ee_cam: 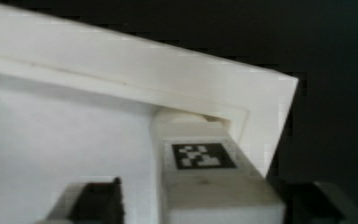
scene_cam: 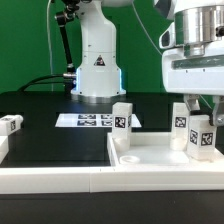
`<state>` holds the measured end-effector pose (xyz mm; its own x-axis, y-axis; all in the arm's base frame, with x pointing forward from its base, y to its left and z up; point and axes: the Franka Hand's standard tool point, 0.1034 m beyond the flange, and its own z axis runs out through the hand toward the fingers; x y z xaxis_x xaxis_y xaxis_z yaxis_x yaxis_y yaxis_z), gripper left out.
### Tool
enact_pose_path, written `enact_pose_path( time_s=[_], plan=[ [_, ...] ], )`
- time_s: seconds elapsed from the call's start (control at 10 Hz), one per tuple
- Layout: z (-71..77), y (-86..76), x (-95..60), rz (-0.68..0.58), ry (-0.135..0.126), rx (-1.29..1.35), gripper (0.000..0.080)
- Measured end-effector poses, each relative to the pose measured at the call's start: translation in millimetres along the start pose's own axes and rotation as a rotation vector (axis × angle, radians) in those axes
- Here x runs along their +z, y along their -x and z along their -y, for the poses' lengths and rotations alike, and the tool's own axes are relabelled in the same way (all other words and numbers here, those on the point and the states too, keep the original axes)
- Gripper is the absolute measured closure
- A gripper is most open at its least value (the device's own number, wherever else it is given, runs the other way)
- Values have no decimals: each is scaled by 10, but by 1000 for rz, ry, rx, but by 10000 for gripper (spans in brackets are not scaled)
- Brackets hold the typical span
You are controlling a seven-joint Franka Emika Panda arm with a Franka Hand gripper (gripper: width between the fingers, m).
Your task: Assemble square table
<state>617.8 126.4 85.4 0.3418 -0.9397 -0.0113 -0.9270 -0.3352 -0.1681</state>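
Standing under the arm: one short white leg [scene_cam: 203,138] [ee_cam: 202,160], upright, with a black-and-white tag on its face.
Fingers: the two dark fingers [ee_cam: 98,203] sit on either side of this leg and are closed on it, still holding it.
Arm: its white wrist [scene_cam: 195,50] hangs straight above that leg, at the exterior view's right.
Tabletop: the white square slab [scene_cam: 155,152] [ee_cam: 87,95] lies flat on the bench [scene_cam: 50,140], recessed face up, raised rim all round.
Leg seat: in the wrist view the leg stands in a corner of the slab, just inside the rim. Whether it is fully seated cannot be told.
Second leg: a tagged white leg [scene_cam: 181,118] stands upright just behind the first, towards the slab's far edge.
Third leg: another tagged leg [scene_cam: 122,117] stands upright at the slab's far corner on the exterior view's left, well apart from the other two.
Fourth leg: a tagged leg [scene_cam: 10,125] lies on its side on the bench at the exterior view's left edge, well apart from the slab.
Marker board: the marker board [scene_cam: 88,120] lies flat on the bench between the slab and the arm's base [scene_cam: 97,70].
Border: a long white wall [scene_cam: 60,182] runs along the near side, just in front of the slab.
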Motion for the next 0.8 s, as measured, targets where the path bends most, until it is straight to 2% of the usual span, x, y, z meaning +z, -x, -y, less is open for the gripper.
enact_pose_path(
  time_s=[0.1,0.2,0.5,0.8],
  plan=[
    [-2,11,3,2,4,-22,206],
    [-4,44,0,7,25,-98,167],
    [10,-10,-4,7,22,-456,151],
    [-2,-79,11,8,24,-682,151]
  ],
)
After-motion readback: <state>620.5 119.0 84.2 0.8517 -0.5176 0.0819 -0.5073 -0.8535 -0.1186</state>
